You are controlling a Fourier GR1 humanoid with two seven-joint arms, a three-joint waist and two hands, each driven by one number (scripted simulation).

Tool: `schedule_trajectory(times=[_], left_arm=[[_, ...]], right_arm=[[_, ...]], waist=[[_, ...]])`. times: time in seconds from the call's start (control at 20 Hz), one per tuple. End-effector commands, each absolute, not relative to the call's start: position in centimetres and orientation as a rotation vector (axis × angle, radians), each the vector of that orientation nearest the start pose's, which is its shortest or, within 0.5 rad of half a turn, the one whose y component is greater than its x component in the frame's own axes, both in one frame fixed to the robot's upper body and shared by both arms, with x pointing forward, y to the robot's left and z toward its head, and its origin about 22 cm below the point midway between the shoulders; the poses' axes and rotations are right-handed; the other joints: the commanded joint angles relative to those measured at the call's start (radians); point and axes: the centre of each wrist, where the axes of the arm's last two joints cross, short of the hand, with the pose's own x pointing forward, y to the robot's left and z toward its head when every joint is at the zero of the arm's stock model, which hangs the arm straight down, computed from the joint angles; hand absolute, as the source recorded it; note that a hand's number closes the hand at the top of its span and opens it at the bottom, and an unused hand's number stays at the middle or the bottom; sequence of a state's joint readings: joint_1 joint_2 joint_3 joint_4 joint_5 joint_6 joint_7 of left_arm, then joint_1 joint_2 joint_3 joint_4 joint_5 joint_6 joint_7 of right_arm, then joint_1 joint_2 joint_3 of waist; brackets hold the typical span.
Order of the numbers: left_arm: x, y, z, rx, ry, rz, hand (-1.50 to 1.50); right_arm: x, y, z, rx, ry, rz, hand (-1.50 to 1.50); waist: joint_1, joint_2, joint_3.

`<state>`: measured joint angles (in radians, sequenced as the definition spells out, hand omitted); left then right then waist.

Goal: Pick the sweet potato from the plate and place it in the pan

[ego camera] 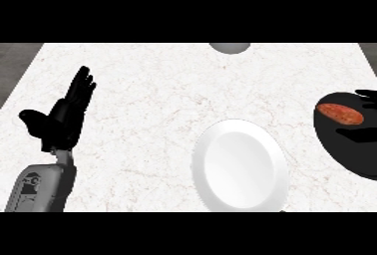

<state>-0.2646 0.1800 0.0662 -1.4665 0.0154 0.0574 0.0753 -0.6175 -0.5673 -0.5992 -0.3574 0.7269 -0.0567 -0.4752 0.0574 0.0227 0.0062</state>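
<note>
At the left the robot's left hand (65,115) rests open, fingers straight and pointing up the marble counter (162,84), well apart from the work. In the middle the white plate (239,167) lies bare. At the right edge the sweet potato (340,113) is over the black pan (346,149), with the black fingers of the right hand (366,94) showing above and below it — black on black, so I cannot tell whether they grip it or have let go. The step in hand looks like the release: best to have the sweet potato low inside the pan's rim, then spread the fingers and lift straight away — without nudging it back out.
</note>
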Motion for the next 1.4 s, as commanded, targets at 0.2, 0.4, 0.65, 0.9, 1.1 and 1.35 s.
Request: schedule_trajectory(times=[0.2, 0.4, 0.65, 0.9, 1.1, 1.35], left_arm=[[30.5, 27.0, 5.7, 0.177, -1.636, -0.064, 0.00], [30.1, 26.6, 5.6, 0.176, -1.613, -0.068, 0.00], [28.3, 28.6, 3.5, 0.192, -1.622, -0.054, 0.00], [28.9, 28.4, 5.9, 0.207, -1.614, -0.039, 0.00], [29.3, 29.2, 5.5, 0.250, -1.608, -0.018, 0.00], [29.5, 27.4, 5.3, 0.227, -1.602, -0.007, 0.00]], right_arm=[[32.1, -47.3, 1.4, -0.760, -1.535, 0.269, -1.50], [29.5, -49.9, 1.1, -0.711, -1.657, 0.059, -1.50], [24.9, -53.9, 1.2, -0.467, -1.683, -0.011, -1.50], [19.7, -57.4, 1.9, -0.376, -1.725, 0.028, -1.50], [15.6, -59.5, 2.6, -0.359, -1.751, 0.041, -1.50], [12.7, -60.6, 3.6, -0.393, -1.756, 0.059, -1.50]], waist=[[-0.025, -0.009, -0.002], [-0.039, -0.014, -0.002], [-0.055, -0.022, -0.005], [-0.064, -0.026, -0.006], [-0.097, -0.033, -0.009], [-0.101, -0.034, -0.009]])
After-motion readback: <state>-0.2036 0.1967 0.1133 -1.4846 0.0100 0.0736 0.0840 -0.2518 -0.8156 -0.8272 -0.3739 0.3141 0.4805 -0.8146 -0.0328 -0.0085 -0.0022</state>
